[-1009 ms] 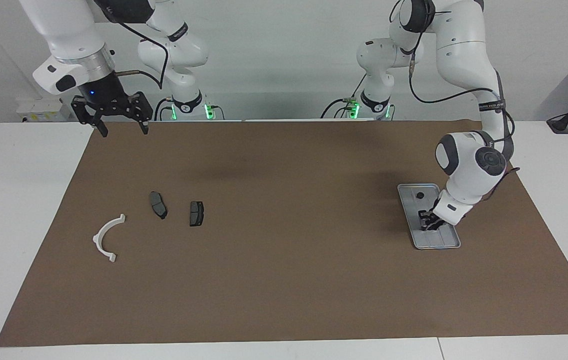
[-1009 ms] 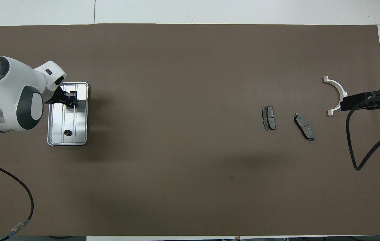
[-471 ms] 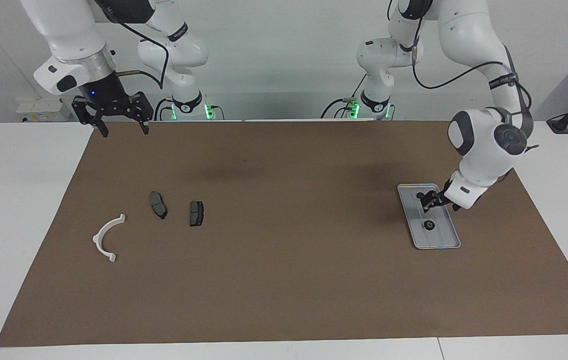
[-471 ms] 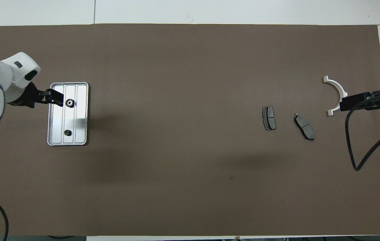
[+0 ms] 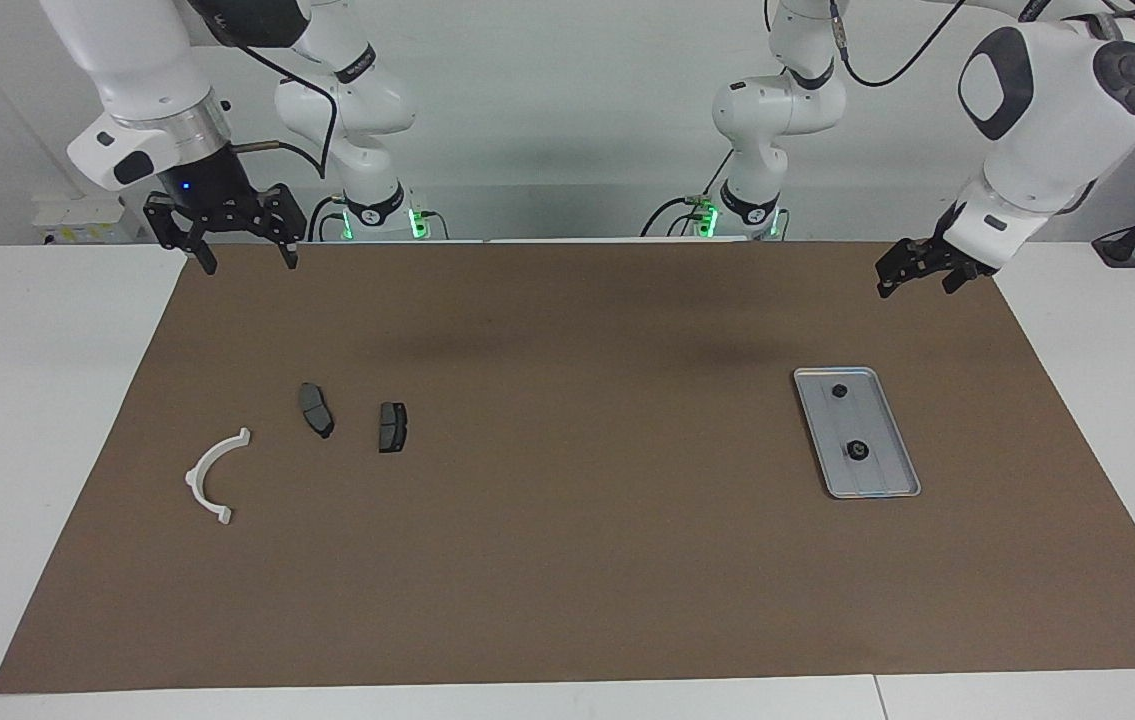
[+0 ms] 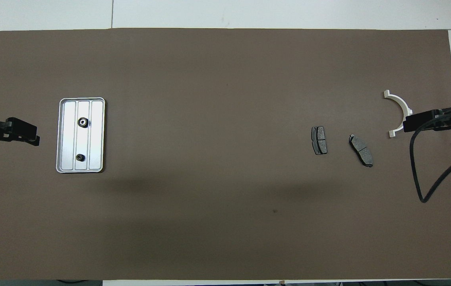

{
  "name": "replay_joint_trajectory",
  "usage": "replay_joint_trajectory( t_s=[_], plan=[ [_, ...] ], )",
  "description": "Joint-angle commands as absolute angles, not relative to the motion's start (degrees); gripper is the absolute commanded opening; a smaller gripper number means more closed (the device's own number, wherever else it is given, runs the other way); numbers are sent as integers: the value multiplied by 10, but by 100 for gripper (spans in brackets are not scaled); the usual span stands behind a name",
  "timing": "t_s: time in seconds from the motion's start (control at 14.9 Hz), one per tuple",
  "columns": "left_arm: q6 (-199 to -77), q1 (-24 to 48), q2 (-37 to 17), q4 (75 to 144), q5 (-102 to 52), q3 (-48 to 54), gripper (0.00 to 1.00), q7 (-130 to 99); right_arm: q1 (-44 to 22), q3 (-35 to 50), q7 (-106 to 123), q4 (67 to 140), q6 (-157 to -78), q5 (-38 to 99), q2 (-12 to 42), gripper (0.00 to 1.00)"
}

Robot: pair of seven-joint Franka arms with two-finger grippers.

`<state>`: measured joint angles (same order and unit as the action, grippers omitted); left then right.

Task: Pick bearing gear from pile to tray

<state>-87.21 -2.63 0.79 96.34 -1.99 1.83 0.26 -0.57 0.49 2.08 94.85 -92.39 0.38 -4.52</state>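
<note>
At right of centre in the facing view, the tray [image 5: 901,476] holds two bearing gears [image 5: 858,450]. Well above it hangs the left gripper [image 5: 912,276], fingers spread, empty. At upper left, the right gripper [image 5: 242,260] waits, spread.

Two gears [image 6: 83,122] [image 6: 79,158] in tray [image 6: 61,135], apart, toward left arm's end. Left gripper [image 6: 30,138] over mat [image 6: 217,198] beside tray. Two pads [image 6: 319,140] [image 6: 361,150] and white bracket [image 6: 399,113] toward right arm's end; right gripper [image 6: 408,124] over bracket.
</note>
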Motion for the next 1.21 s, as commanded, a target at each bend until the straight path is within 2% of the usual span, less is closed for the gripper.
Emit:
replay_joint_trajectory(
  t_s=[0.0,0.27,0.67,1.14],
  plan=[
    [-856,2,21,969,-33,6,100,6,1,9,22,956,-927,6,-50,100],
    [-883,10,19,969,-33,-3,100,6,3,9,22,957,-926,6,-51,100],
    [-883,13,-6,929,-28,-4,100,7,2,9,23,957,-924,6,-51,100],
    [-864,9,-2,911,-28,1,100,4,1,9,23,957,-924,6,-52,100]
  ],
)
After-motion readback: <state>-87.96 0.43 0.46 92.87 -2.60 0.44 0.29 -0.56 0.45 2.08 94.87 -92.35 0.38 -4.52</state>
